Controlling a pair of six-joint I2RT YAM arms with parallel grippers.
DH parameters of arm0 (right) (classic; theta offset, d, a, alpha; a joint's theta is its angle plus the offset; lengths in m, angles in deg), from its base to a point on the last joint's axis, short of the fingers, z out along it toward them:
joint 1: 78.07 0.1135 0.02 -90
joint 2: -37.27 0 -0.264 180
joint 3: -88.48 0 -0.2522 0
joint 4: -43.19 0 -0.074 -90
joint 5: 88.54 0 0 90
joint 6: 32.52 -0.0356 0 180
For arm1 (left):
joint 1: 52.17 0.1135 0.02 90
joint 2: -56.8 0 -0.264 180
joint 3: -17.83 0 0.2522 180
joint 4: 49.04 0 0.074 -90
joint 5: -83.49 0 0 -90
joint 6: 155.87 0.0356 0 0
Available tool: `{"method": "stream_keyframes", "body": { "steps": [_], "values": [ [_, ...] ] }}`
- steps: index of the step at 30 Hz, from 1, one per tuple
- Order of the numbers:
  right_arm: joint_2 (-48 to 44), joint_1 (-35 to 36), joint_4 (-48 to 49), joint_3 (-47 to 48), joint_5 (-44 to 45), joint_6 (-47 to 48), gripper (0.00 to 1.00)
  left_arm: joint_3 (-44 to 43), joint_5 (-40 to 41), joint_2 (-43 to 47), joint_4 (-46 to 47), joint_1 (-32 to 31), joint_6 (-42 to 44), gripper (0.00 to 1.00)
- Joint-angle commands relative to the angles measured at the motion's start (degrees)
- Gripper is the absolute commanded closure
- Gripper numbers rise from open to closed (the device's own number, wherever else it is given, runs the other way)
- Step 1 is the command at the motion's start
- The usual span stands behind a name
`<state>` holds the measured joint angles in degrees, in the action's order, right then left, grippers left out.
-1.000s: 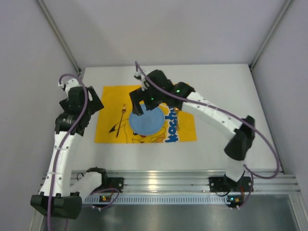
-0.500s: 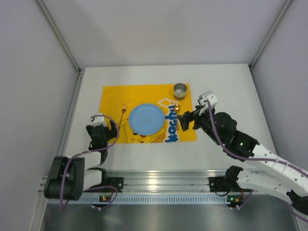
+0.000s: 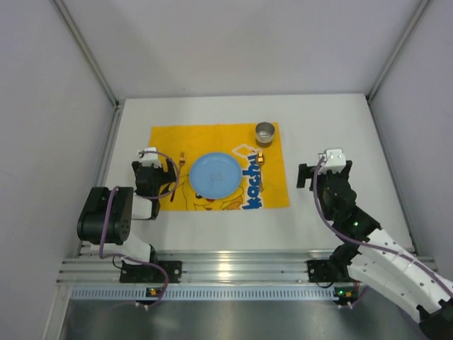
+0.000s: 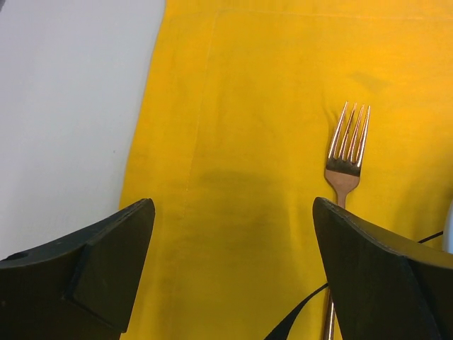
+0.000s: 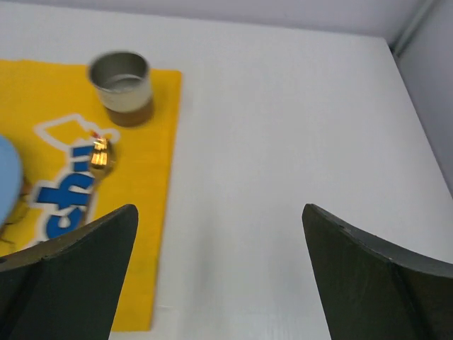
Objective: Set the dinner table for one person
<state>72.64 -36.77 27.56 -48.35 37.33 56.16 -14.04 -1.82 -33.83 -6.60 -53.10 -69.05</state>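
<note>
Both your left gripper [image 4: 231, 212] and right gripper [image 5: 219, 216] gape empty, likely because the round blue plate [image 3: 216, 175], copper fork [image 4: 345, 161] and steel cup [image 3: 265, 132] already sit on the yellow cloth mat [image 3: 164, 142].

On dinner table [image 3: 340, 127], mat [image 3: 163, 142] w/ plate [image 3: 215, 175] ctr, fork [image 3: 181, 161] L, spoon [image 3: 260, 160] R, cup [image 3: 265, 132] behind spoon

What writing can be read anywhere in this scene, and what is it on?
"kachu": blue letters on the yellow mat, right of the blue plate.
"chu": the same print, partly cut off, in the right wrist view.
No other text shows.
</note>
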Motion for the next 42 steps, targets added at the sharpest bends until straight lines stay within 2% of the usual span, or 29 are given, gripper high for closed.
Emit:
{"method": "stream_keyframes", "body": {
  "steps": [1,3,8,9,11,15,17,19,21,25,28,42],
  "values": [
    [3.9,-11.13,4.75,-6.8,-3.0,-2.89,0.0,-0.35,-1.79,0.54,5.84,0.23,0.63,0.01],
    [8.38,-17.44,11.77,-10.66,-6.51,-3.51,0.0,-0.35,-1.7,0.72,5.76,0.23,0.63,0.01],
    [23.64,-25.55,30.83,-12.71,-25.37,6.22,0.0,-0.35,-1.7,0.63,5.76,0.23,0.63,0.01],
    [26.3,-26.26,36.27,-12.54,-26.98,7.9,0.0,-0.35,-1.7,0.63,5.67,0.23,0.63,0.01],
    [34.36,-30.3,43.23,-12.36,-31.54,7.04,0.0,-0.35,-1.61,0.72,5.67,0.14,0.63,0.01],
    [43.01,-35.4,51.16,-8.32,-35.08,8.96,0.0,-0.26,-1.7,0.63,5.84,0.23,0.63,0.01],
    [47.04,-37.78,52.32,-6.38,-32.12,4.77,0.0,-0.26,-1.7,0.72,5.84,0.23,0.63,0.01],
    [47.42,-39.71,50.04,-4.62,-31.84,3.0,0.0,-0.26,-1.7,0.54,5.76,0.22,0.63,0.01],
    [46.72,-39.72,51.69,-6.63,-32.18,3.26,0.0,-0.35,-1.7,0.54,5.76,0.14,0.63,0.01],
    [45.66,-39.89,57.32,-10.07,-33.59,3.52,0.0,-0.35,-1.7,0.63,5.76,0.22,0.63,0.01],
    [46.79,-40.86,65.91,-14.45,-37.79,2.73,0.0,-0.35,-1.79,0.63,5.84,0.22,0.63,0.01],
    [47.51,-40.86,68.05,-14.82,-37.46,3.17,0.0,-0.26,-1.7,0.54,5.76,0.23,0.63,0.01]
  ]
}}
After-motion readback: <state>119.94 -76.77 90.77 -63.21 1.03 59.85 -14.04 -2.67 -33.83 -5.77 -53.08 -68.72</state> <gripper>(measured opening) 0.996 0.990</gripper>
